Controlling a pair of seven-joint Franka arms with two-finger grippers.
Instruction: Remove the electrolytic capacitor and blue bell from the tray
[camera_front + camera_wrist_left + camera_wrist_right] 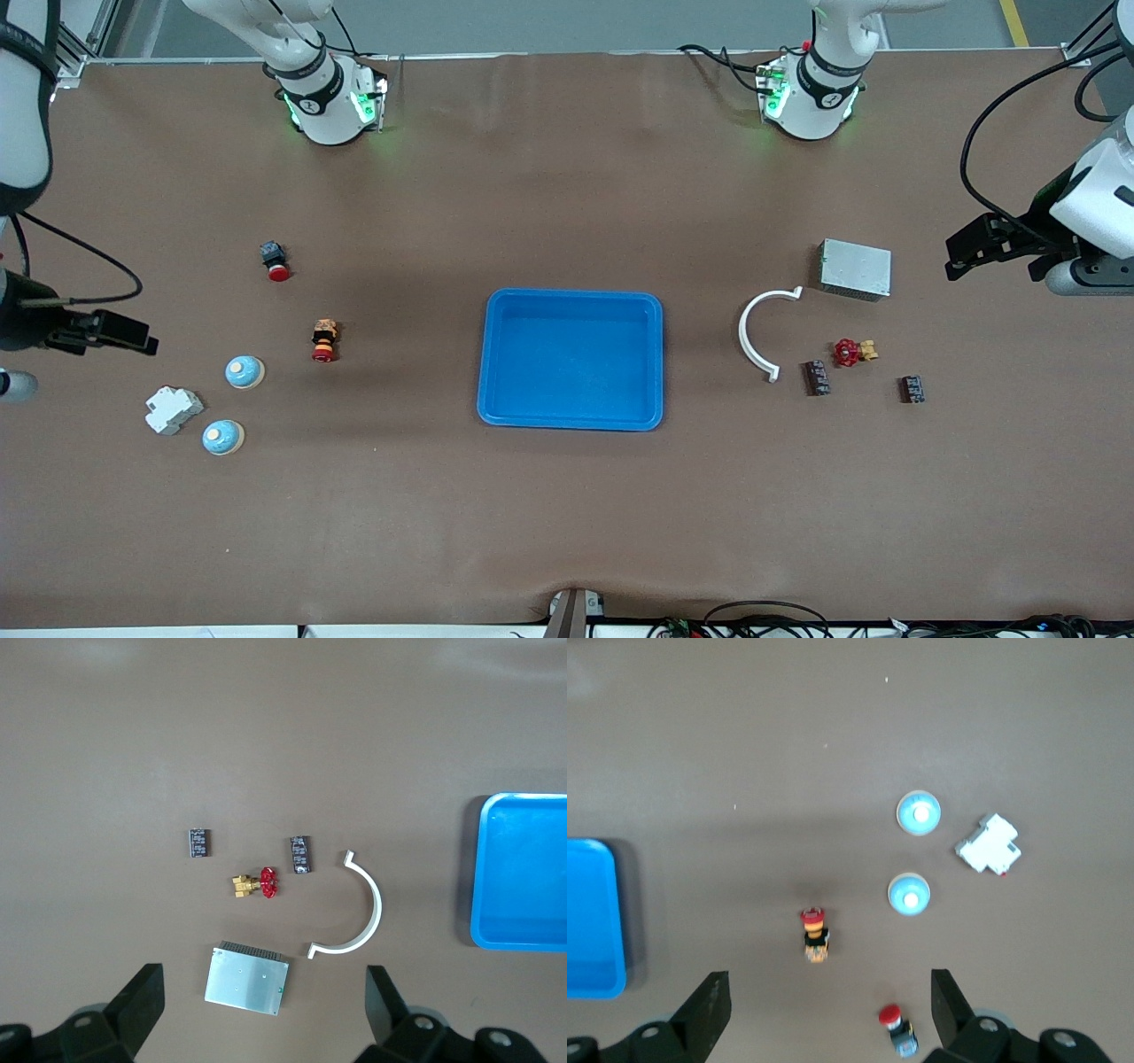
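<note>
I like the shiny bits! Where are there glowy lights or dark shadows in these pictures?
Front view: green lights glow on both arm bases, and a soft shadow lies on the table by the blue tray. Right wrist view: the tray casts a dark shadow along its edge, and the two blue bells have bright white tops. Left wrist view: even light, only faint shadows.

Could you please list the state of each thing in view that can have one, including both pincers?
Left pincer: open, holding nothing, over the table's left-arm end.
Right pincer: open, holding nothing, over the right-arm end.
Blue tray: empty, flat on the table.
Two bells: upright, untouched.
Two capacitors: lying on the table, not yet picked.
Red valve: lying beside the capacitors.
</note>
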